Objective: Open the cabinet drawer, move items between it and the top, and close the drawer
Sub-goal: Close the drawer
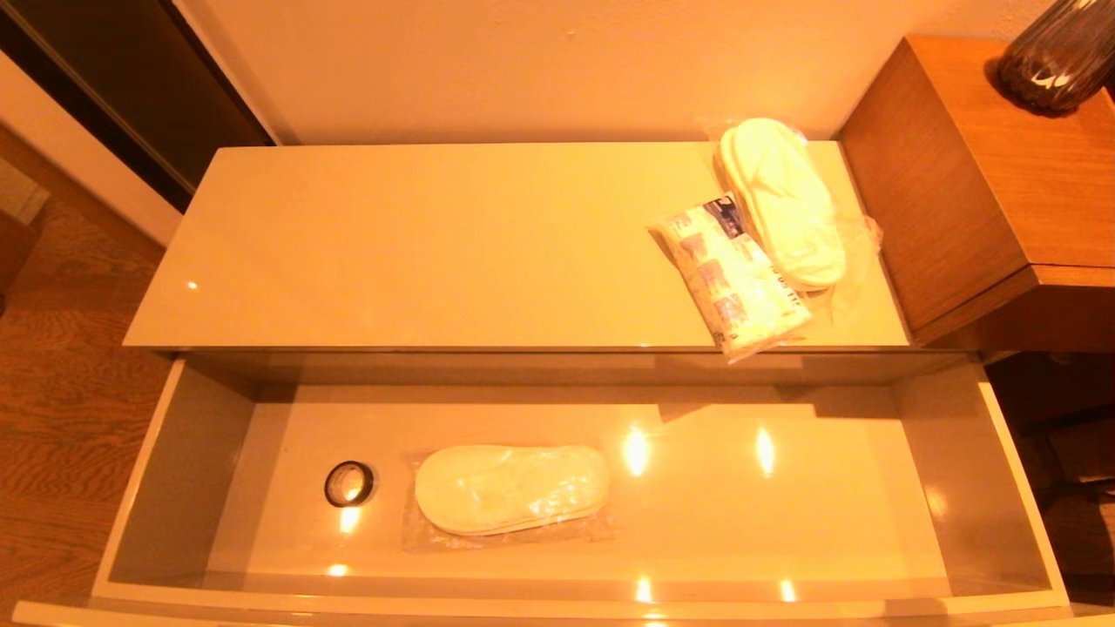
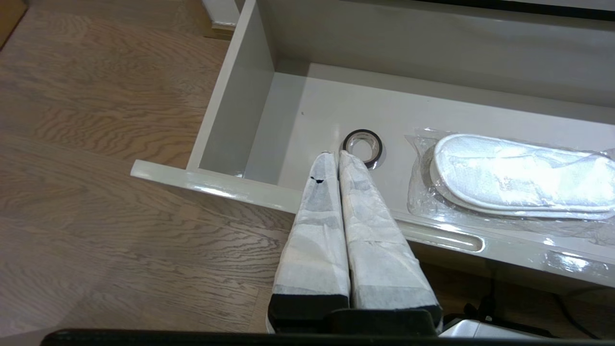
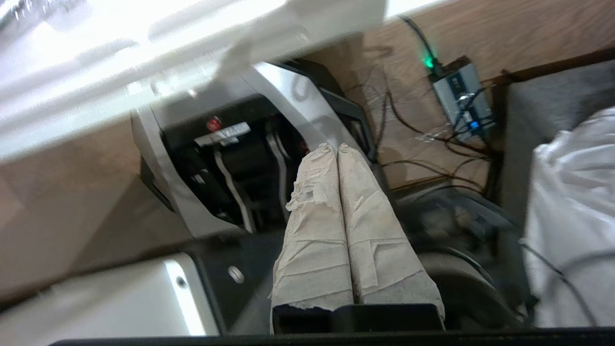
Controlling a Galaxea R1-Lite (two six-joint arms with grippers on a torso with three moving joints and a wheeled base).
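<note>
The cream drawer (image 1: 1002,453) stands pulled out below the cabinet top (image 1: 435,244). Inside it lie a black tape ring (image 1: 349,483) and bagged white slippers (image 1: 511,488). On the top's right end rest a second bagged pair of slippers (image 1: 781,200) and a white packet with blue print (image 1: 730,274), its end overhanging the front edge. My left gripper (image 2: 336,154) is shut and empty, hovering above the drawer's front rim (image 2: 230,185), tips close to the tape ring (image 2: 362,146) and left of the slippers (image 2: 519,175). My right gripper (image 3: 335,147) is shut and empty, low beside the robot base. Neither arm shows in the head view.
A taller brown wooden cabinet (image 1: 984,174) with a dark vase (image 1: 1058,57) stands right of the low cabinet. Wooden floor (image 1: 61,374) lies to the left. In the right wrist view, the robot base (image 3: 230,158), cables and an electronics box (image 3: 463,98) sit on the floor.
</note>
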